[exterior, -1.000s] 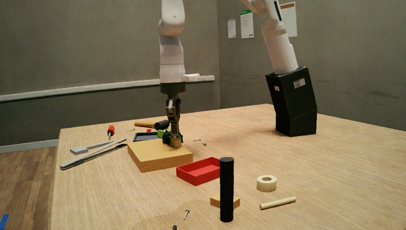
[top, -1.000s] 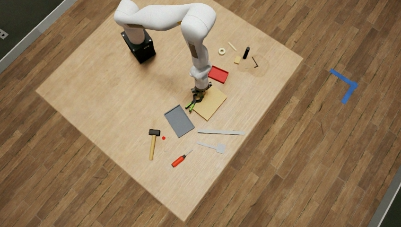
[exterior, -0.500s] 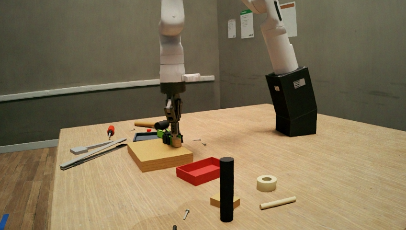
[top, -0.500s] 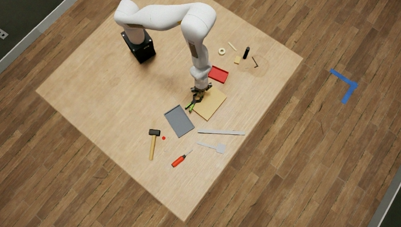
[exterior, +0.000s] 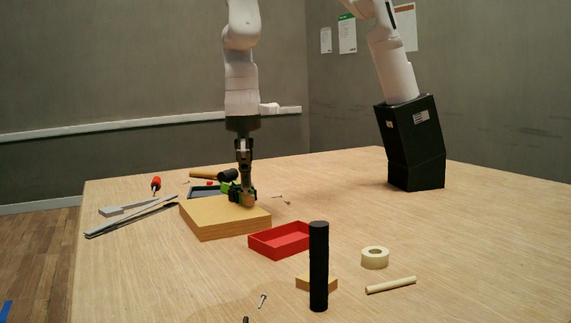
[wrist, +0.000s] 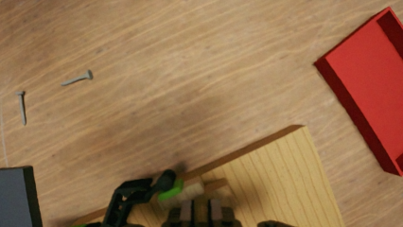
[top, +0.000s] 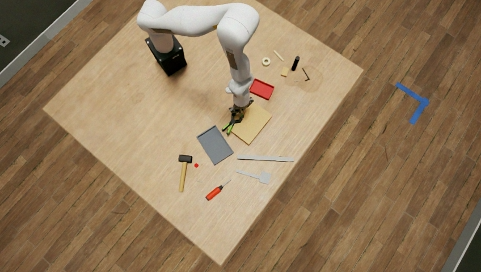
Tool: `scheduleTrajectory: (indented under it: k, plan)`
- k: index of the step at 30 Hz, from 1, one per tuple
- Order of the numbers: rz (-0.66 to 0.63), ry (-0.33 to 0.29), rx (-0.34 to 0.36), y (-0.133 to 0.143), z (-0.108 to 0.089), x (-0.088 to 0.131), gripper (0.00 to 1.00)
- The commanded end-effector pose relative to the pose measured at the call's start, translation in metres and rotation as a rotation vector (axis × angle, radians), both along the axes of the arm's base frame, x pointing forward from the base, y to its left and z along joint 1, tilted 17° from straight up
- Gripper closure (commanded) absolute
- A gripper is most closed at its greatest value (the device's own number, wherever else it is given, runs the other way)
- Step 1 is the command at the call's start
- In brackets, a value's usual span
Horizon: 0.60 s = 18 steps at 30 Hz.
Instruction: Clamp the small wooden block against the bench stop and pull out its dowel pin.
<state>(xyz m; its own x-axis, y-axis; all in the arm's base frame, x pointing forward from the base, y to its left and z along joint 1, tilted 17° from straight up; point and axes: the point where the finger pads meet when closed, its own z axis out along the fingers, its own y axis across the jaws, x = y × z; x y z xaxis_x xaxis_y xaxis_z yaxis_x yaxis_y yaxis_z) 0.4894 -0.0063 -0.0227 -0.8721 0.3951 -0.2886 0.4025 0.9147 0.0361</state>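
My gripper (top: 239, 115) (exterior: 246, 191) (wrist: 201, 209) points straight down over the bench board (top: 254, 126) (exterior: 216, 214) (wrist: 289, 175). Its fingers are nearly closed, with a narrow brown strip between them in the wrist view, which looks like the dowel pin. A small wooden piece (exterior: 248, 201) (wrist: 193, 189) sits just below the fingertips at the board's edge. The fingers hide which part is block and which is stop, and also the hole. The spring clamp (top: 229, 127) (wrist: 119, 200) has black jaws and green handles; a green pad (wrist: 171, 190) touches the light wood. Its other jaw is hidden.
A red tray (top: 261, 89) (exterior: 276, 242) (wrist: 364, 85) lies beside the board. A grey tray (top: 215, 144) (wrist: 16, 199) is near the clamp handles. Two nails (wrist: 78, 78) (wrist: 23, 108) lie on the table. A black cylinder (top: 295, 63) (exterior: 318, 266) stands farther off; a mallet (top: 183, 173) lies beyond the grey tray.
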Motion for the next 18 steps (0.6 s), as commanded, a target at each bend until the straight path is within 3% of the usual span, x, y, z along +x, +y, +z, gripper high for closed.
scheduleTrajectory:
  k: [1, 18]
  plan:
    - [0.062, 0.007, -0.013, 0.0012, 0.0018, -0.0014, 0.90]
    - [0.318, 0.028, -0.087, 0.0012, 0.0020, -0.0011, 0.90]
